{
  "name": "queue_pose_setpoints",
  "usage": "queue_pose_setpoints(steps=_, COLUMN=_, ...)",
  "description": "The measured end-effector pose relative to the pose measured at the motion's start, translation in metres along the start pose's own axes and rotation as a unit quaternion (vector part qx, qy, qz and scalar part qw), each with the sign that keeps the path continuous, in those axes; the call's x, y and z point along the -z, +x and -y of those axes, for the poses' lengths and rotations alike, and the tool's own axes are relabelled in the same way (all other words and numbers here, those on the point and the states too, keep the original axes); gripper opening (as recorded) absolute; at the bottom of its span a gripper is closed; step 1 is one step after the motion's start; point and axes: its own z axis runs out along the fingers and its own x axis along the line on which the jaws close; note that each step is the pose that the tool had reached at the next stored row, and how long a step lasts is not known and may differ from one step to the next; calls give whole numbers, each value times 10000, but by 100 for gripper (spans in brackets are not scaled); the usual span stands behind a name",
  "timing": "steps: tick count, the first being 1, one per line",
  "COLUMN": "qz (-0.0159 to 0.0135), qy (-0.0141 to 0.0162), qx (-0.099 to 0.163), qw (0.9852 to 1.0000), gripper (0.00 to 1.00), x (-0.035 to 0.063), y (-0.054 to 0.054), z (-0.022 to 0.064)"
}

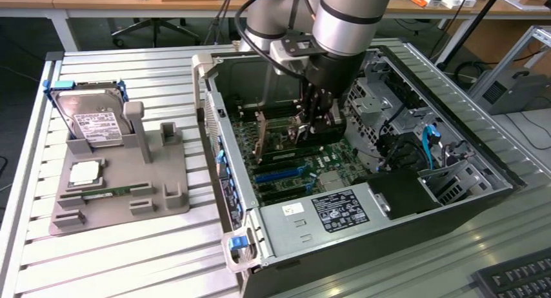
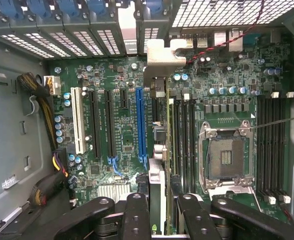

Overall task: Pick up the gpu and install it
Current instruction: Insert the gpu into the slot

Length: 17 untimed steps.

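One gripper [image 1: 311, 131] reaches inside the open computer case [image 1: 226, 182], jaws closed on the gpu [image 2: 157, 150], held upright over the motherboard [image 2: 121, 135] beside the blue slot [image 2: 140, 125].

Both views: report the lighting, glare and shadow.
Exterior view: even light, bright sheen on the slatted table, computer case interior shadowed under the arm. Wrist view: motherboard evenly lit, perforated panels glowing bright, gripper fingers dark around the gpu.
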Motion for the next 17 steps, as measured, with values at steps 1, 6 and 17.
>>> queue_pose_setpoints(steps=1, qz=0, qy=0, qx=0, qw=10000, gripper=27, x=-3, y=1, z=0)
queue_pose_setpoints(steps=6, qz=-1, qy=0, qx=1, qw=10000, gripper=27, x=-15, y=3, z=-1)
queue_pose_setpoints(steps=17, qz=1, qy=0, qx=1, qw=10000, gripper=27, x=-34, y=12, z=-28)
